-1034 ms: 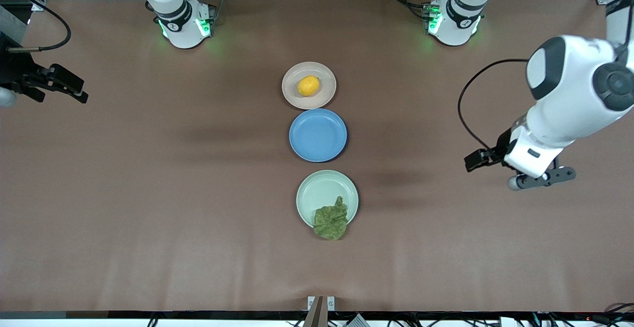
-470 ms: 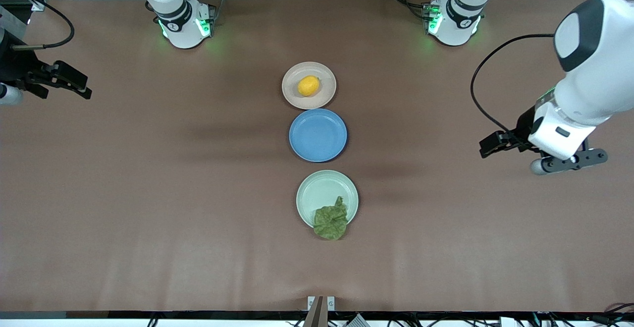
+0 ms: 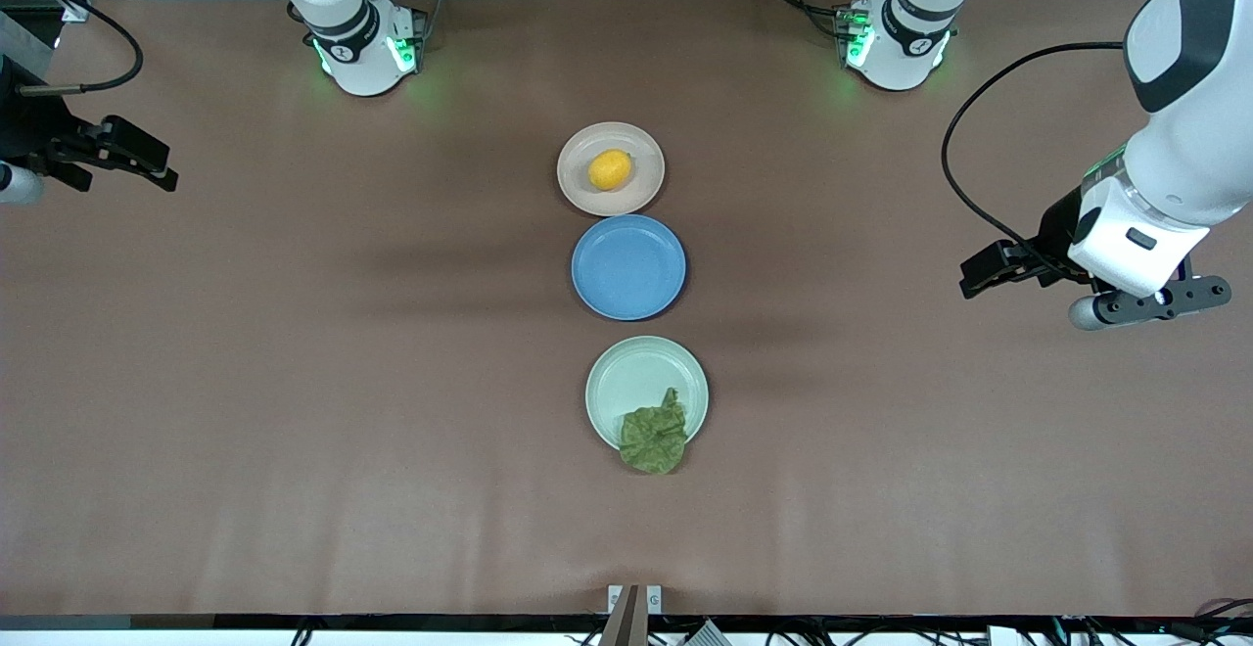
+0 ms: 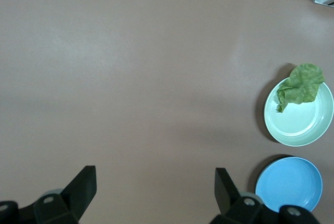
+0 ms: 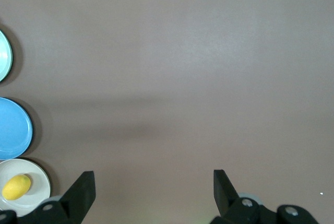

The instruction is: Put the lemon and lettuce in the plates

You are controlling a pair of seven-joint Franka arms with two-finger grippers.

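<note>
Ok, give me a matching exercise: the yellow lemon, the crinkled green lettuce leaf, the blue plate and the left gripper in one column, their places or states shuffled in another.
1. small yellow lemon
2. crinkled green lettuce leaf
3. round blue plate
4. left gripper

A. open, over bare table
B. holds nothing
C. in the beige-pink plate
D. overhanging the mint green plate's rim

Pairs: 1-C, 2-D, 3-B, 4-A

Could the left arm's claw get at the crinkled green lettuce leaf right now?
Probably yes. The left claw hangs open over bare table at its own end, and nothing lies between it and the crinkled green lettuce leaf draped over the mint plate's rim.
</note>
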